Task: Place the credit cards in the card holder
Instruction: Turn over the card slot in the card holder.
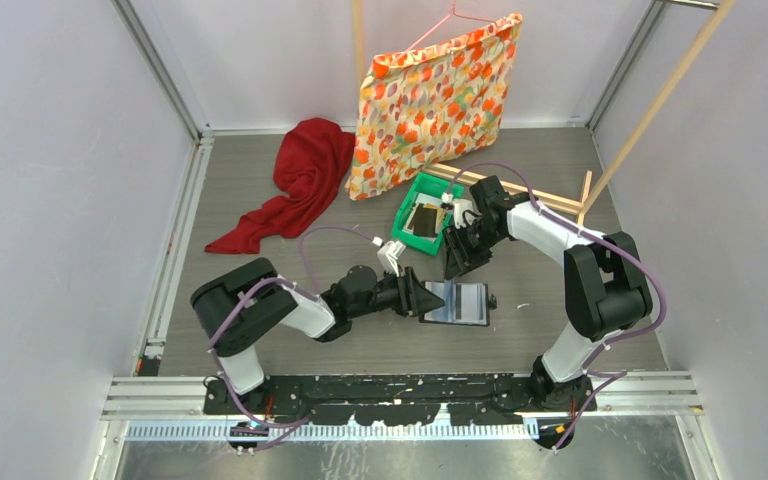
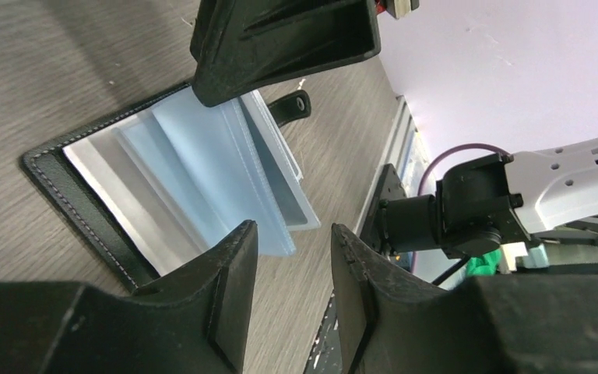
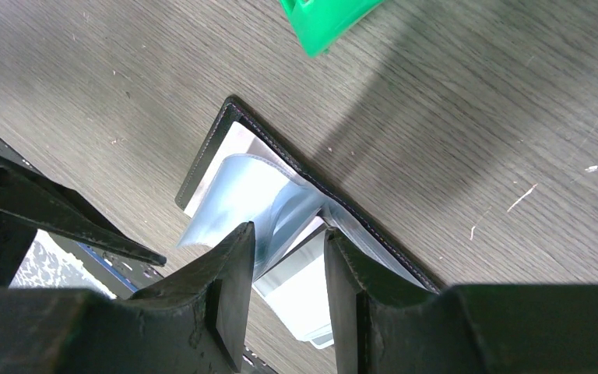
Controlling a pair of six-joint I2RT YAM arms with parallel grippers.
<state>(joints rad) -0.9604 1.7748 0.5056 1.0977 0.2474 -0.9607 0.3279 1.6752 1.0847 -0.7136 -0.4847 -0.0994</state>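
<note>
The black card holder (image 1: 459, 303) lies open on the table, its pale blue pocket pages (image 2: 202, 164) fanned up. My left gripper (image 1: 422, 298) is at its left edge, open, with the end of a pale blue page in view between the fingers (image 2: 292, 230). My right gripper (image 1: 457, 258) hangs over the holder's far edge, open. Between its fingers (image 3: 286, 234) I see the lifted pages (image 3: 241, 187) below, and one finger (image 2: 280, 39) reaches over them. The credit cards (image 1: 423, 220), yellow-gold and dark, lie in the green tray (image 1: 407, 205).
A red cloth (image 1: 300, 180) lies at the back left. A flowered bag (image 1: 440, 95) hangs on a hanger at the back, with wooden sticks (image 1: 520, 190) beside the tray. The tray's corner (image 3: 327, 19) is just beyond the holder.
</note>
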